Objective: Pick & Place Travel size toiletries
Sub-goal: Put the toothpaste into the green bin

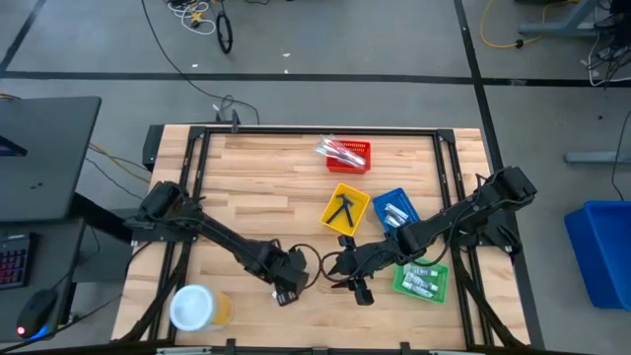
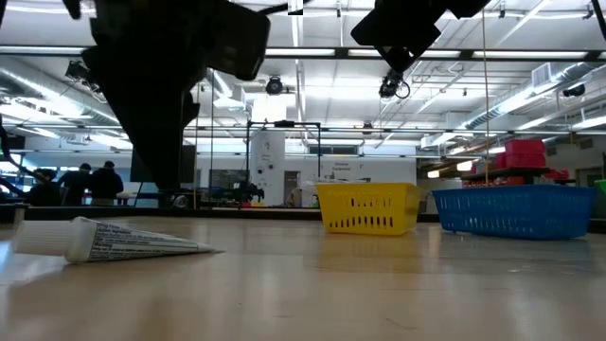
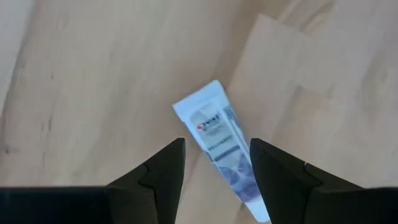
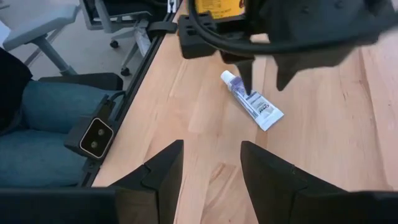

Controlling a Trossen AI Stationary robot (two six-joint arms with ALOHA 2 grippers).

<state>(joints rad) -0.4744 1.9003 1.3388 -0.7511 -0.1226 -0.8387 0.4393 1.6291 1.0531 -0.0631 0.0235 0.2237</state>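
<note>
The left gripper (image 3: 214, 180) hangs fingers apart over a white tube (image 3: 221, 149) lying flat near the table's (image 1: 266, 187) front edge. From above, the arm hides it. The right gripper (image 4: 208, 180), also open, waits beside it.

Near the front edge of the table (image 1: 256, 187), at its middle, a small tube (image 3: 219, 146) is laid flat, directly beneath the left gripper (image 1: 290, 292). The right gripper (image 1: 357, 288) is placed just to its right. Four trays are set further right: one (image 1: 350, 155) at the back, two side by side (image 1: 345, 208) (image 1: 397, 210) mid-table, one (image 1: 422, 280) nearest the front, apparently holding tubes. A tub (image 1: 195, 307) is stood at the front left corner.
</note>
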